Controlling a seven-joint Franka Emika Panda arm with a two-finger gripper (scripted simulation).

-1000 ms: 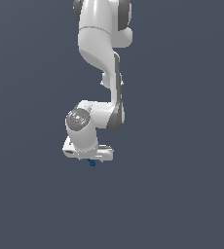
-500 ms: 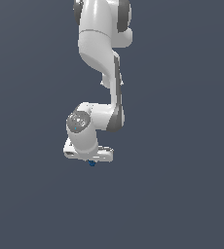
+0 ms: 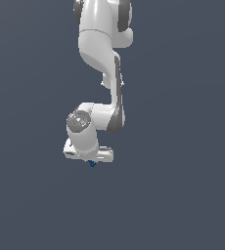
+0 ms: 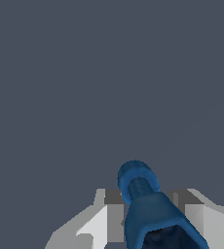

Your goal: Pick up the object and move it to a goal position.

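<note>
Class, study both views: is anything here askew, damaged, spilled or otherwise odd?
Nothing stands out. The small blue object sits between the end effector fingers in the wrist view, and shows as a blue speck under the white arm in the exterior view. The grey background is plain.

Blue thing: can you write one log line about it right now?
gripper: shut on blue object | object: between fingers | surface contact: cannot tell | goal: not visible

The glossy white jointed robot arm point(image 3: 102, 73) hangs down; directly beneath its white gripper point(image 3: 91, 159) peeks a tiny dark-blue lumpy object point(image 3: 92, 164), apparently pinched there.
</note>
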